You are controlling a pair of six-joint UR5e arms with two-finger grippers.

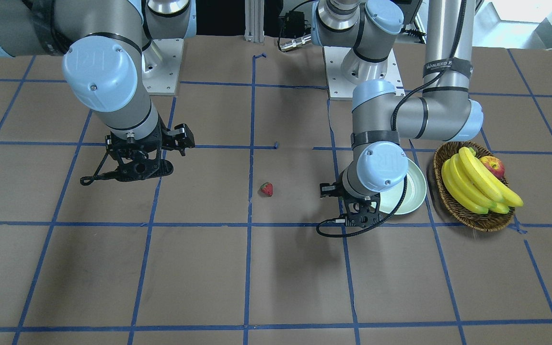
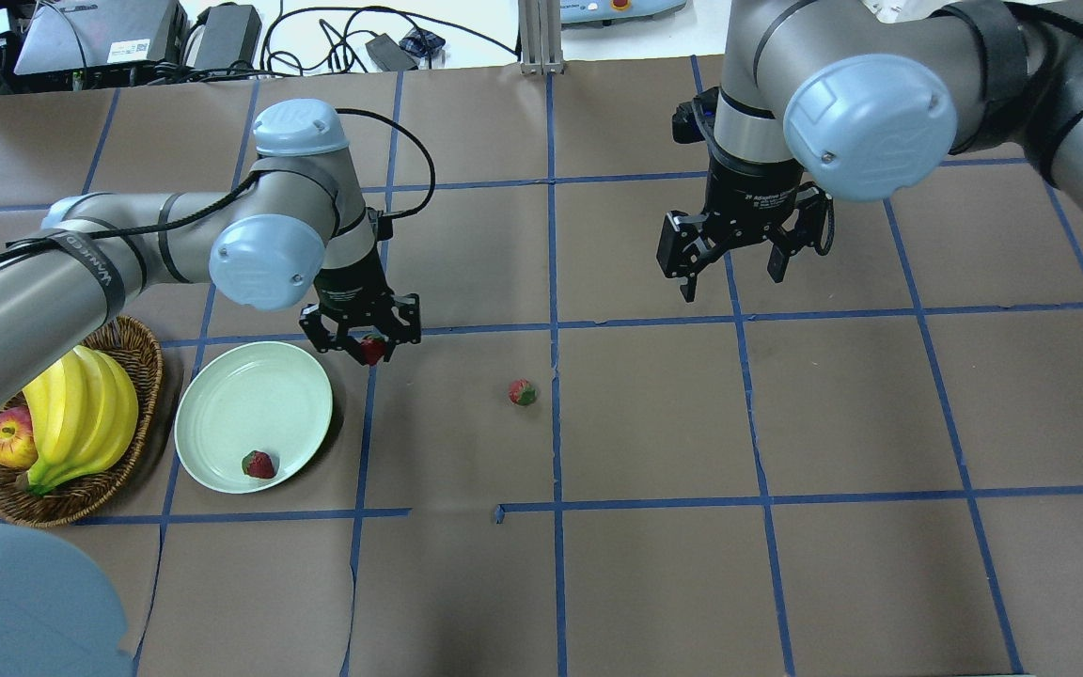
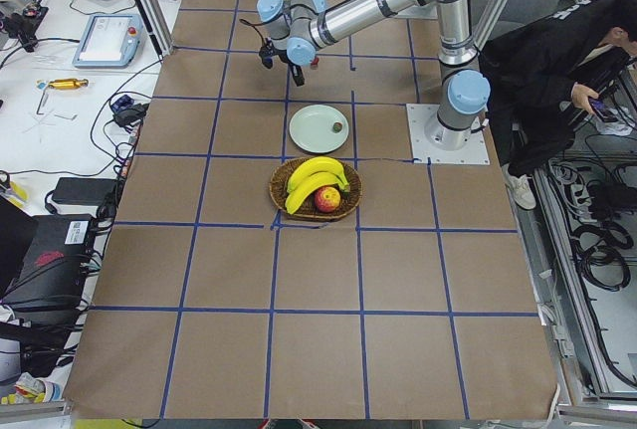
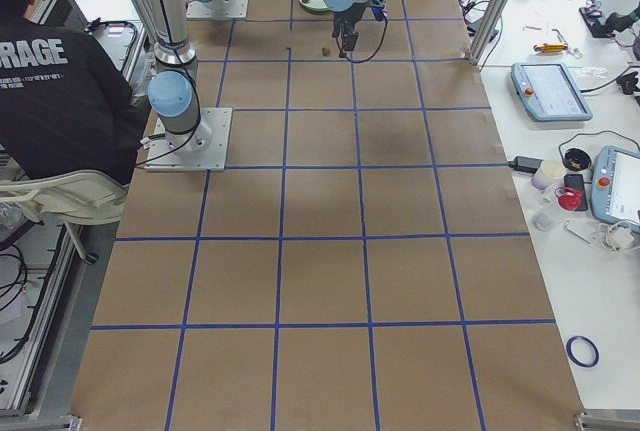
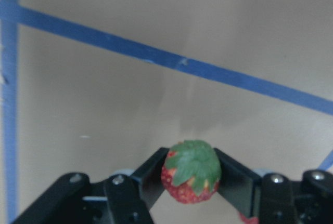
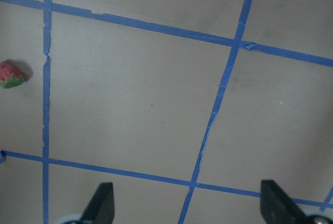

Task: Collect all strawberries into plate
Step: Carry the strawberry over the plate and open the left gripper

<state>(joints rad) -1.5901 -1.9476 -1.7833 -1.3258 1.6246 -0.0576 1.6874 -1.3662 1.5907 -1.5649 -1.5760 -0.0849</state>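
Clamping red speckled strawberry point(image 5: 190, 174), green leafy cap, left jaws.

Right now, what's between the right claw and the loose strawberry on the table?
Overhead view: between right claw and strawberry lies only bare paper with blue tape.

My left hand point(image 2: 361, 348), clamped on the held strawberry point(image 5: 191, 171), hangs just off the plate point(image 2: 222, 404) at its far right rim, with nothing between them. The plate's middle and far half lie bare; the plated strawberry point(image 2: 258, 464) takes up only a spot by the near rim. The basket point(image 2: 149, 362) of bananas point(image 2: 81, 414) crowds the plate's left side. The loose strawberry point(image 2: 523, 392) has bare tabletop point(image 2: 654, 423) all round. My right hand point(image 2: 731, 282), fingers spread, hangs well apart over bare paper.
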